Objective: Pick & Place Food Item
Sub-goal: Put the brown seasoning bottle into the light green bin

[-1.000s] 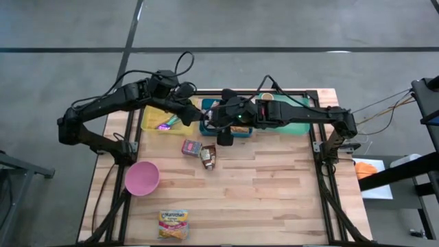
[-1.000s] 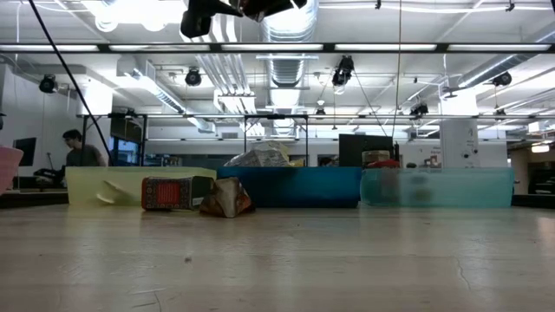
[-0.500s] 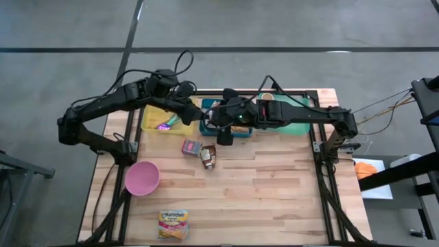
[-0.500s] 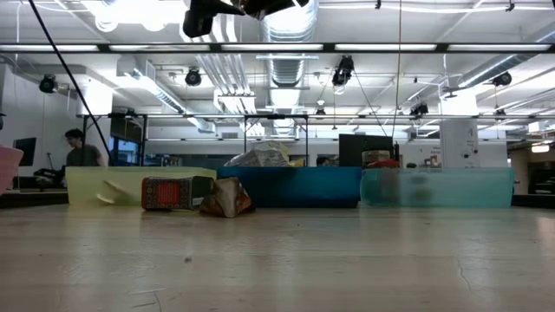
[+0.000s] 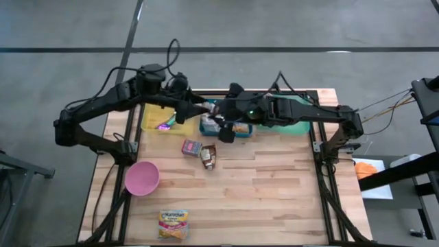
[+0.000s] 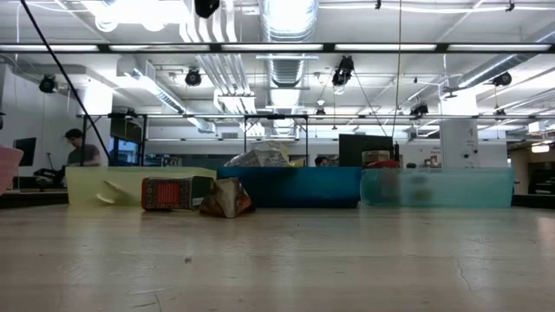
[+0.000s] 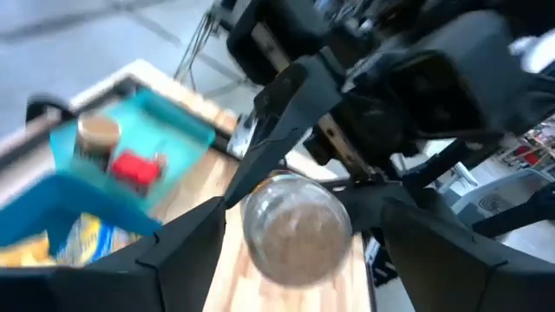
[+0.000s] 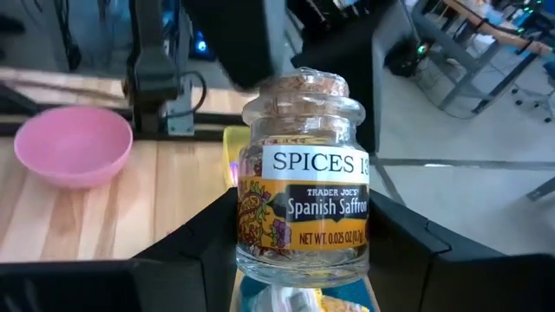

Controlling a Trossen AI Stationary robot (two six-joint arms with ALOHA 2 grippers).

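A small glass jar of Spanish saffron with a cork stopper hangs in the air above the far bins, and my right gripper is shut on it. In the high view my right gripper is over the blue bin. My left gripper faces it from the table's left. In the left wrist view the jar's round end shows between the open fingers of my left gripper, with a gap on each side. My right gripper pinches the jar's lower part, at the label's lower half, between its two fingers, one on each side. The jar is lifted clear of the bins and the table. Its stopper end points away from the fingers, toward my left gripper.
Along the far edge stand a yellow bin, the blue bin and a teal bin. A red box and a brown packet lie mid-table. A pink bowl and a noodle packet sit nearer the front left.
My left gripper has opened, let go of the jar and rolled. Both arms have risen, and they have nearly left the top of the low view. The jar has stayed in my right gripper.
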